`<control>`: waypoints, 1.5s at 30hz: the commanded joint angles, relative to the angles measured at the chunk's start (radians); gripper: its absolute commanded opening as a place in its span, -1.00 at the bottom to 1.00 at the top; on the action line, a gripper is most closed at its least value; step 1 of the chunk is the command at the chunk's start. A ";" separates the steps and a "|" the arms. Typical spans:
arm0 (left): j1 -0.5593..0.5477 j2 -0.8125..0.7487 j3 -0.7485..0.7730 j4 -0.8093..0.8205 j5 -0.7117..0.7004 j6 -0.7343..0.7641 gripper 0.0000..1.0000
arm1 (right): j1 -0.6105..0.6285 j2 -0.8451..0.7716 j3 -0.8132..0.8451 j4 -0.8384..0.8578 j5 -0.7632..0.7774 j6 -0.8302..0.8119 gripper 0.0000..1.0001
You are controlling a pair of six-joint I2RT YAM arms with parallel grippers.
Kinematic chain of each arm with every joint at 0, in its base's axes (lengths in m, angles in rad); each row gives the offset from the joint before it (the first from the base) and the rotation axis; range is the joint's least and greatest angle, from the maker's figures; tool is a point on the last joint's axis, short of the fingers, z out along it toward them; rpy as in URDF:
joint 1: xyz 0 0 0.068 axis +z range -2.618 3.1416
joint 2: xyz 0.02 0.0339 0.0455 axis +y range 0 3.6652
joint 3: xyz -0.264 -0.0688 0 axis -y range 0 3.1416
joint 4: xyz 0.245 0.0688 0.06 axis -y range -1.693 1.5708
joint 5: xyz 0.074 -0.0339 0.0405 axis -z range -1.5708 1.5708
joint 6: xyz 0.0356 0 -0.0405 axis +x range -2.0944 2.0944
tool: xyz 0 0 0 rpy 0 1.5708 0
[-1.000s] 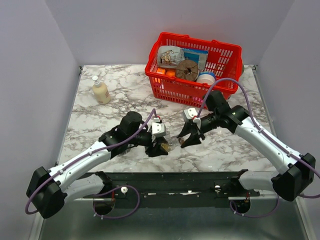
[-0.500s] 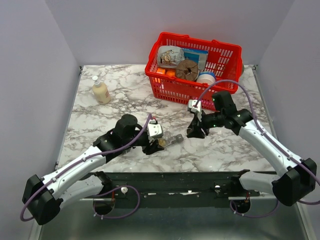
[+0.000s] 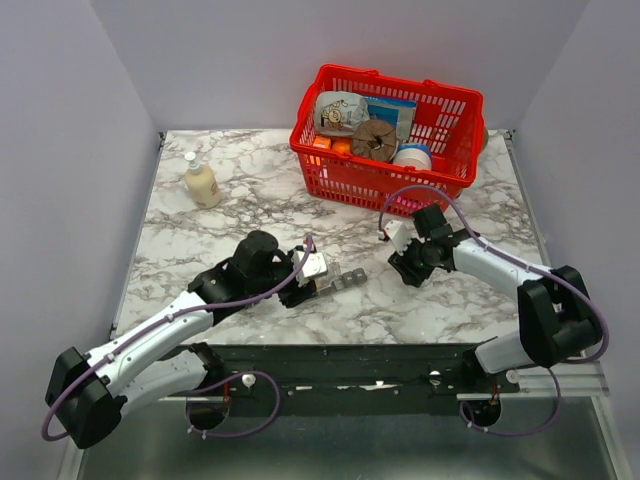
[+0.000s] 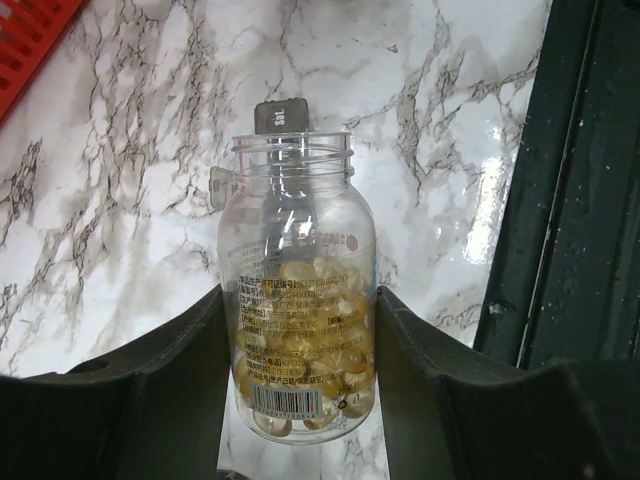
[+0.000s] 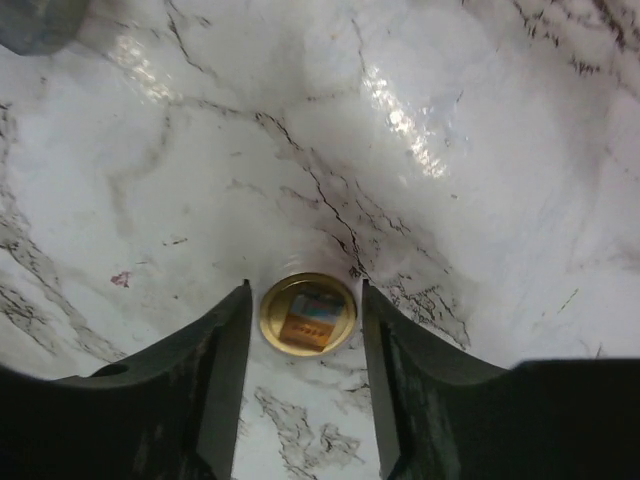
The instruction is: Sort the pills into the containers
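My left gripper (image 4: 300,292) (image 3: 325,285) is shut on a small clear bottle (image 4: 298,250) (image 3: 346,277). It is tilted mouth end up, its uncapped mouth pointing away from the wrist. The pills (image 4: 312,340), amber and glossy, fill its lower half. One of the containers, a narrow dark grey strip (image 4: 283,114), lies on the marble under the bottle, one end showing past the mouth. My right gripper (image 5: 305,290) (image 3: 408,268) points down at the table and is open. A round gold cap (image 5: 308,313) lies on the marble between its fingers, with a gap on each side.
A red mesh basket (image 3: 372,190) of groceries stands at the back right. At the back left is a cream pump bottle (image 3: 202,183). The dark mounting rail (image 3: 350,362) (image 4: 580,200) runs along the table's near edge. A grey-blue object (image 5: 35,20) shows at the right wrist view's top-left corner.
My right gripper drew away from the bottle to the right with the cap, came down to the marble and opened off it. The left gripper kept its hold and shifted slightly.
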 commanded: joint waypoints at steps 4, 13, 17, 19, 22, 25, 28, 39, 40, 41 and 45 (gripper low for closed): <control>-0.008 0.006 -0.017 -0.014 -0.047 0.045 -1.00 | -0.020 0.018 -0.002 0.046 0.028 0.007 0.27; -0.001 -0.147 -0.050 0.110 -0.025 -0.068 -1.00 | -0.034 -0.075 0.018 -0.011 -0.093 -0.026 0.77; 0.044 -0.248 -0.037 0.335 0.031 -0.269 -1.00 | -0.043 -0.161 0.028 -0.043 -0.170 -0.077 0.89; 0.082 -0.279 -0.027 0.505 0.043 -0.431 -1.00 | -0.062 -0.192 0.024 -0.046 -0.210 -0.092 0.89; 0.180 -0.288 -0.001 0.741 0.052 -0.691 -1.00 | -0.088 -0.244 0.015 -0.045 -0.237 -0.100 0.89; 0.313 -0.268 0.017 1.029 0.049 -0.939 -1.00 | -0.111 -0.263 0.012 -0.045 -0.253 -0.096 0.90; 0.441 -0.181 0.029 1.428 0.029 -1.355 -1.00 | -0.122 -0.269 0.013 -0.046 -0.265 -0.092 0.90; 0.420 0.028 0.259 1.981 0.098 -1.816 -1.00 | -0.138 -0.266 0.022 -0.054 -0.282 -0.085 0.90; 0.376 0.020 0.302 1.971 0.156 -1.705 -1.00 | -0.138 -0.266 0.021 -0.055 -0.279 -0.083 0.90; 0.327 0.005 0.345 1.927 0.213 -1.661 -1.00 | -0.138 -0.269 0.018 -0.052 -0.280 -0.086 0.90; 0.354 -0.095 0.316 1.457 0.433 -1.315 -1.00 | -0.142 -0.252 0.032 -0.057 -0.288 -0.083 0.90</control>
